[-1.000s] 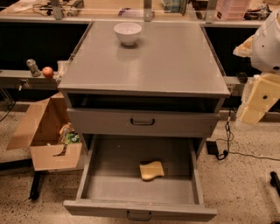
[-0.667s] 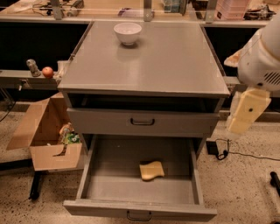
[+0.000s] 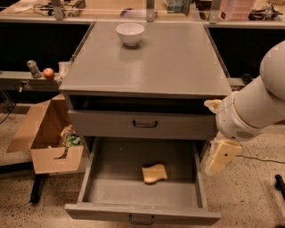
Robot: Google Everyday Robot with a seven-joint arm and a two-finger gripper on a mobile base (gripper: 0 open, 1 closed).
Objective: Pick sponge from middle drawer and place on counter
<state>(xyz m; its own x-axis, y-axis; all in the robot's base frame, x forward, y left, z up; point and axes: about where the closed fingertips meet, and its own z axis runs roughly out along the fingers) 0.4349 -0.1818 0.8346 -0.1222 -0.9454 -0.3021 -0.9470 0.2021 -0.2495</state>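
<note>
The pale yellow-tan sponge (image 3: pixel 154 173) lies flat on the floor of the open middle drawer (image 3: pixel 111 182), right of centre and towards the front. The drawer is pulled fully out, with its small black handle (image 3: pixel 141 219) at the front. The grey counter (image 3: pixel 151 62) tops the cabinet above. My gripper (image 3: pixel 218 160) hangs from the white arm (image 3: pixel 254 111) just outside the drawer's right wall, above and to the right of the sponge and apart from it. It holds nothing that I can see.
A white bowl (image 3: pixel 130 33) stands at the back of the counter. The grey drawer front above (image 3: pixel 144 124) is closed. An open cardboard box (image 3: pixel 44 142) sits on the floor at the left, below a shelf with an apple (image 3: pixel 48 73). A wooden bench (image 3: pixel 98 6) runs behind.
The arm has swung left and down from the right edge, bringing the gripper close to the open drawer's right side. The sponge and drawer have not moved.
</note>
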